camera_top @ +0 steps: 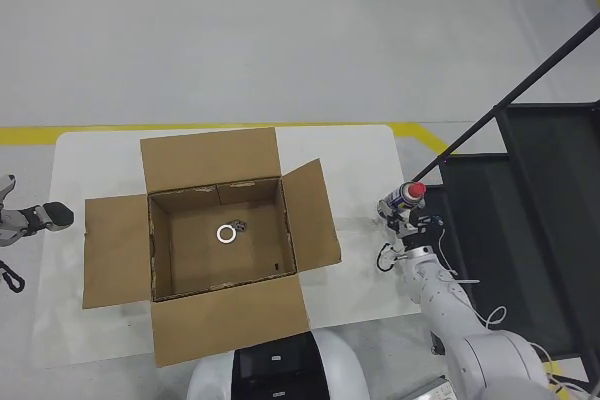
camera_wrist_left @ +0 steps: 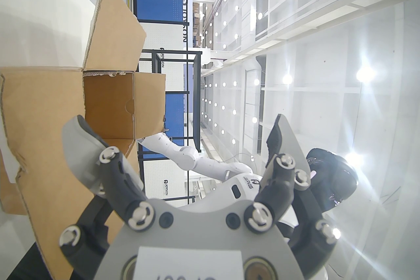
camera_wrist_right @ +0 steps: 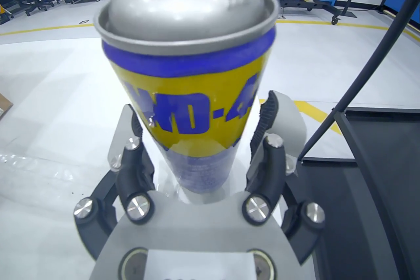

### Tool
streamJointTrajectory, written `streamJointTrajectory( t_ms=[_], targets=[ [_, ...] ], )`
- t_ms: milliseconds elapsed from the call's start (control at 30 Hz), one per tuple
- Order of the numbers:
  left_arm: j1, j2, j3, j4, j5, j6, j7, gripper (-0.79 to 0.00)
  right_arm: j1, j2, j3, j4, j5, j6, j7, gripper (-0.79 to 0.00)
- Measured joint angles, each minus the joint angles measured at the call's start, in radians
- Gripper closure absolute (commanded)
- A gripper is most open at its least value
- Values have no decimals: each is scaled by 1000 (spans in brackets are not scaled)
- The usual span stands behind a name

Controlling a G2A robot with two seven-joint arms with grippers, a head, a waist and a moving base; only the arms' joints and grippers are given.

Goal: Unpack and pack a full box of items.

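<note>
Step in hand, as judged: unpacking, with the can (camera_top: 412,192) out of the box (camera_top: 210,160) and already stood on the bench (camera_top: 360,150). The right pincer (camera_wrist_right: 200,104) is opening around the can's lower body, red cap up, at the bench's right edge, well apart from the box and near the black rack (camera_top: 540,200). Recommendation: draw the open fingers back clear of the can and keep it upright. A tall narrow can released at a tilt is likely to topple or roll off. The base touches the bench now. A white ring (camera_top: 226,233) and a small dark item (camera_top: 240,224) lie on the box floor, so unpacking looks unfinished. The right arm lies extended along the bench's right side, releasing the can from the side. The left pincer (camera_wrist_left: 177,130) sits off the bench's left edge, wide and empty, facing the box's outer wall.
</note>
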Motion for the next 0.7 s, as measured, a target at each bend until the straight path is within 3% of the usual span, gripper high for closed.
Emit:
streamJointTrajectory(
  t_ms=[200, 367, 533, 700],
  targets=[
    [0, 0, 0, 0, 0, 0, 0, -785, -45, 23, 5, -83, -15, -7, -132, -785],
    [0, 0, 0, 0, 0, 0, 0, -785, -123, 52, 15, -231, -70, 5, -206, -785],
    [0, 0, 0, 0, 0, 0, 0, -785, -236, 83, 50, -473, -128, 14, -152, -785],
    [0, 0, 0, 0, 0, 0, 0, -785, -407, 105, 104, -828, -142, 4, 25, -785]
  ],
)
